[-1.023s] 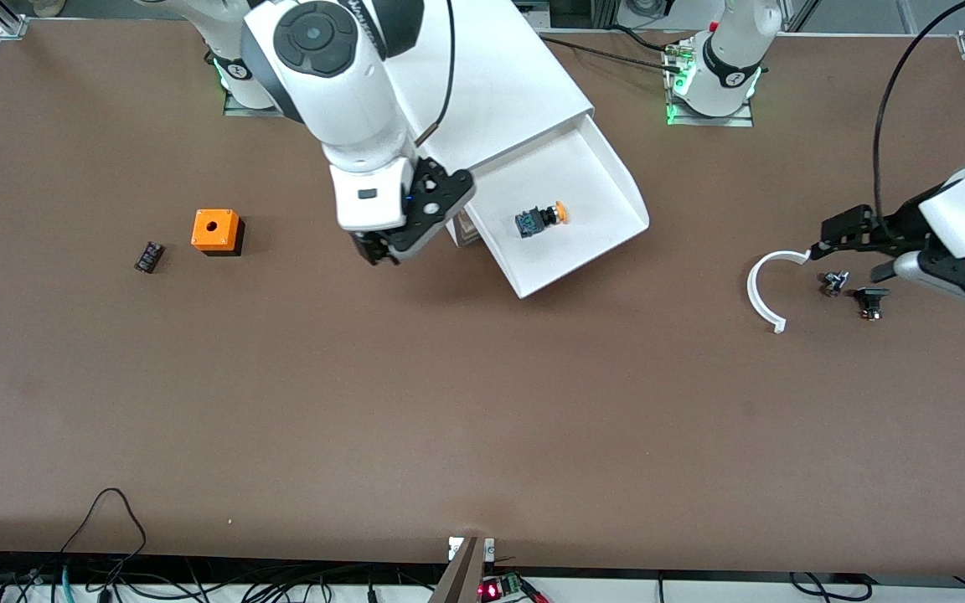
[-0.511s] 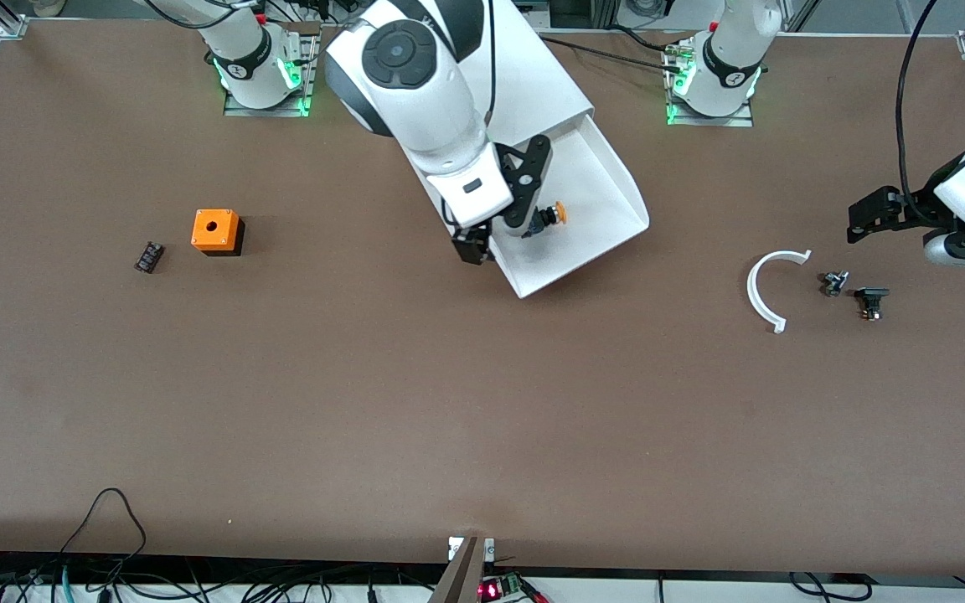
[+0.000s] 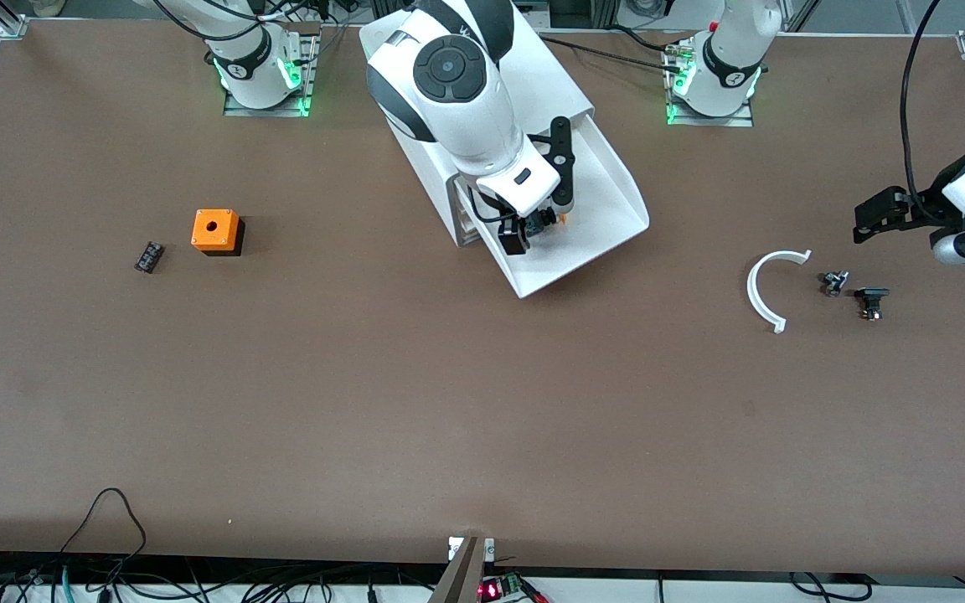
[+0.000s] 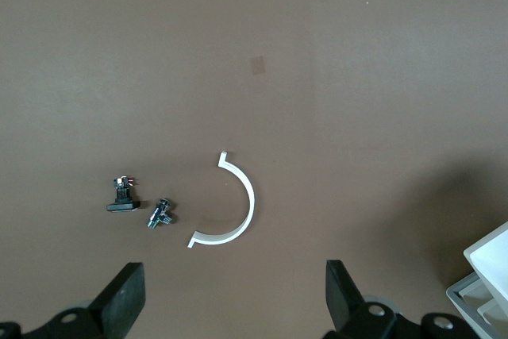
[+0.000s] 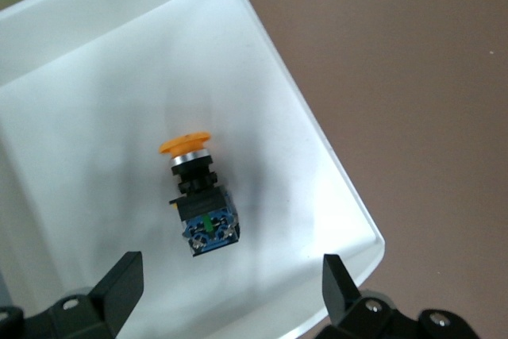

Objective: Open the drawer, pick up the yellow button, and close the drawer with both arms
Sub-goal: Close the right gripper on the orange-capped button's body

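The top drawer (image 3: 608,219) of the white cabinet (image 3: 533,84) stands pulled out. The button (image 5: 198,194), with an orange cap and a black and blue body, lies on its side on the drawer floor (image 5: 95,117); in the front view only parts of its body and cap show past the right arm. My right gripper (image 5: 230,291) is open and empty, over the drawer with the button between its fingers' line and a little off it. My left gripper (image 4: 234,299) is open and empty, over the table at the left arm's end, near a white curved piece (image 4: 238,204).
An orange cube with a hole (image 3: 215,230) and a small black part (image 3: 148,256) lie toward the right arm's end. The white curved piece (image 3: 767,289) and two small dark parts (image 3: 834,282) (image 3: 870,301) lie toward the left arm's end.
My right gripper has swung from beside the cabinet to over the open drawer and the button. My left gripper has drawn back from the curved piece toward the table's end.
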Available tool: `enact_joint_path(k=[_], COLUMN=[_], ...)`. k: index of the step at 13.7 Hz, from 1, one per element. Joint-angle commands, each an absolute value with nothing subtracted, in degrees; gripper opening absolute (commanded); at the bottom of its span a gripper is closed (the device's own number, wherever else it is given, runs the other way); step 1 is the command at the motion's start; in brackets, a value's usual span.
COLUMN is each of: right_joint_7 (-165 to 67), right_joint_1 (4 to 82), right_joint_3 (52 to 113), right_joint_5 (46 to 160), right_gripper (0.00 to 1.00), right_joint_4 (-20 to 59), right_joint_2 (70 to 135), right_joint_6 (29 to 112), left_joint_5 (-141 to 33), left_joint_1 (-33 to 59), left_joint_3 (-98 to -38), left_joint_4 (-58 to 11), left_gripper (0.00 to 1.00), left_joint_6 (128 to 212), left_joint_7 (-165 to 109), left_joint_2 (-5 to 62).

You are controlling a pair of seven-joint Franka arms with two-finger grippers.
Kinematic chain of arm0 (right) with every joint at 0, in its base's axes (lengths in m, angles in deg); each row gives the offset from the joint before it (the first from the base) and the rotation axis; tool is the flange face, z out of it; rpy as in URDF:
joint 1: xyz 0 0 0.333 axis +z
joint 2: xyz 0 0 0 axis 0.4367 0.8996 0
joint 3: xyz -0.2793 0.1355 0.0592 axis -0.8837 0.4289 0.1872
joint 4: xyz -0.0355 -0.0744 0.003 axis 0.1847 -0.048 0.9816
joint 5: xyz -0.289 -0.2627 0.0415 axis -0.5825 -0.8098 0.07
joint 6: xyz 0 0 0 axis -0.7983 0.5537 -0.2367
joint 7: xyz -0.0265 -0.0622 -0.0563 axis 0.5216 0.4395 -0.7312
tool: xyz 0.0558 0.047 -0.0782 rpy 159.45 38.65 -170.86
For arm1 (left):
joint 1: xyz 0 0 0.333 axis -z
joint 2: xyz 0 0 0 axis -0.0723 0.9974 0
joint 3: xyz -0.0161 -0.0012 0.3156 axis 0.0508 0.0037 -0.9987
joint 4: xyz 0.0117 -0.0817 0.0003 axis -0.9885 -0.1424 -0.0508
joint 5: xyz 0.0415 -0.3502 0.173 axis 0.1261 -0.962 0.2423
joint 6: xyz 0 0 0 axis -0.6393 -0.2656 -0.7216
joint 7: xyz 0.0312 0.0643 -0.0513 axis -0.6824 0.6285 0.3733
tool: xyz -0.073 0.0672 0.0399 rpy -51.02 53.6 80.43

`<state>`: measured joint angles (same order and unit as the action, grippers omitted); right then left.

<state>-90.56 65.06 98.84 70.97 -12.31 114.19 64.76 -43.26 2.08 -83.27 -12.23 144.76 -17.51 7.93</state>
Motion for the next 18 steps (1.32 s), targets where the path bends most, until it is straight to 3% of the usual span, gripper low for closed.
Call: enact_joint_path(k=[1,18], right_joint_7=[-95.94,-96.04], right_joint_1=[65.0,68.43], right_joint_3=[99.1,98.84], right_joint_5=[70.95,69.28], right_gripper=[1.0,0.98], right_joint_4=[-14.74,-16.32], right_joint_2=[115.16,120.52], right_joint_6=[60.44,60.87], left_joint_5=[-41.89,-41.89], left_joint_1=[2.3,2.65], left_joint_3=[-83.23,-83.23], left_joint_4=[-11.64,-11.64], left_gripper=[1.0,1.0], left_joint_6=[143.91,143.82], left_joint_7=[-19.66,-19.66], left_joint_2=[7.67,7.76])
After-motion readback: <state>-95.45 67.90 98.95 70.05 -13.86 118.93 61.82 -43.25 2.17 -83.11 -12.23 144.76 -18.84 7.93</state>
